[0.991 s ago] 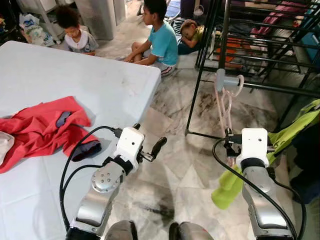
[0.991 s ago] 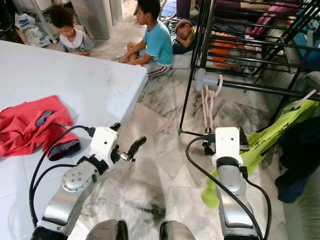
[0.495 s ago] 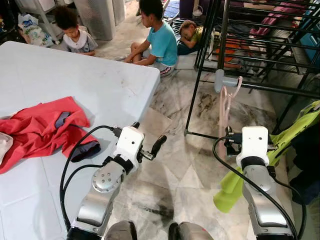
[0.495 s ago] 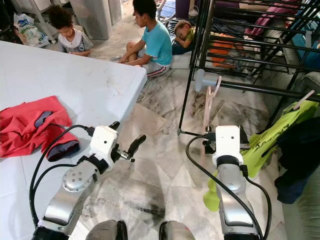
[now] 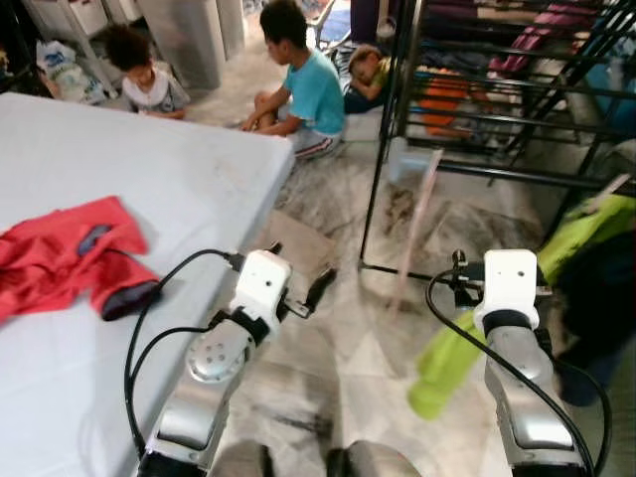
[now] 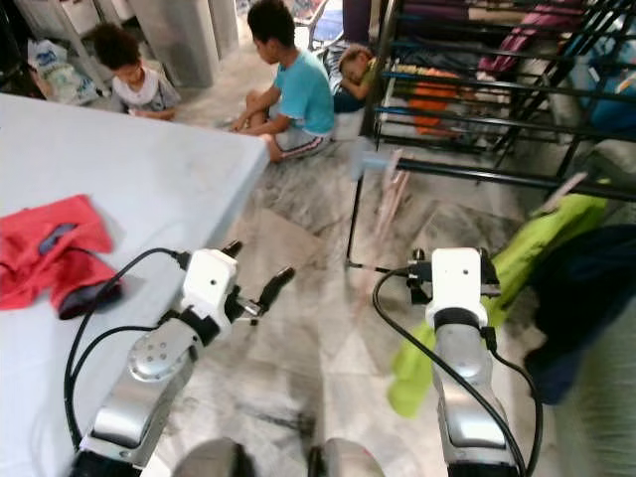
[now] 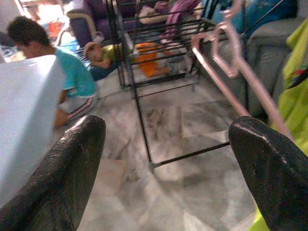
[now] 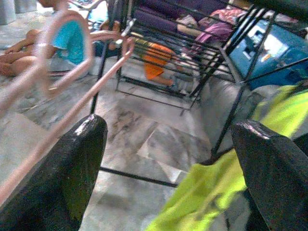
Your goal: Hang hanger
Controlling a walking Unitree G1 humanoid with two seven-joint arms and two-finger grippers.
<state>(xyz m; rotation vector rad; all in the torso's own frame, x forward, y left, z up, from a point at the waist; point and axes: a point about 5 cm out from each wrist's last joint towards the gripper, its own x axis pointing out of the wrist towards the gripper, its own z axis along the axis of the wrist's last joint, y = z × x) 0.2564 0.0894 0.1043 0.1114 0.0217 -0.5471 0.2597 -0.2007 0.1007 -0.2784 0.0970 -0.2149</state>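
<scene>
The pink hanger (image 5: 415, 231), centre-right of the frame, stands before the black rack (image 5: 497, 171). It looks light, thin, stiff plastic; the straight shaft seems the best hold. The right end effector (image 8: 168, 159) stands wide with nothing between its fingers, as does the left end effector (image 7: 168, 159). A lime garment (image 5: 467, 338) hangs close by. Children (image 5: 308, 84) sit beyond the bench (image 5: 149, 199).

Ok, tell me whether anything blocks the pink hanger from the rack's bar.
Nothing visible does. The pink hanger slants up with its top right beside the rack's lower black bar. The green garment hangs lower and off to the side. The hook is already on the bar.
</scene>
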